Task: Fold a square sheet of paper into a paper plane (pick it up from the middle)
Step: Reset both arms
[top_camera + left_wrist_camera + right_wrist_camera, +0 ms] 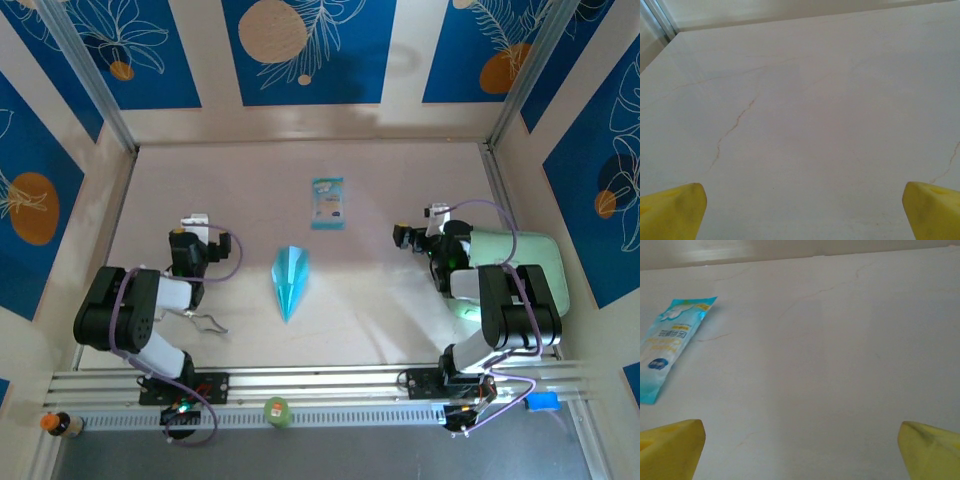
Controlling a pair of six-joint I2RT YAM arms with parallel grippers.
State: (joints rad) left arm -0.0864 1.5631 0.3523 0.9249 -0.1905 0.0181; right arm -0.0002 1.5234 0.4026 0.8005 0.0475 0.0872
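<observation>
Left end effector [802, 212] and right end effector [800, 450] both stand spread, empty. The paper plane [290, 281] on the counter [380, 300] looks light and easily crushed; probably best pinched gently mid-ridge.

On worktop [380, 300], mid: paper plane [290, 281] lying flat, nose toward near edge. packet [327, 203] behind the plane, slightly right, apart from it. left arm [130, 310] left of the plane, right arm [505, 300] right of it, both well apart. pad [530, 260] far right of the plane, under right arm. round cap [277, 411] on near rail [340, 385], in front of the plane. bottle [60, 424] front-left of the plane, at near corner.
</observation>
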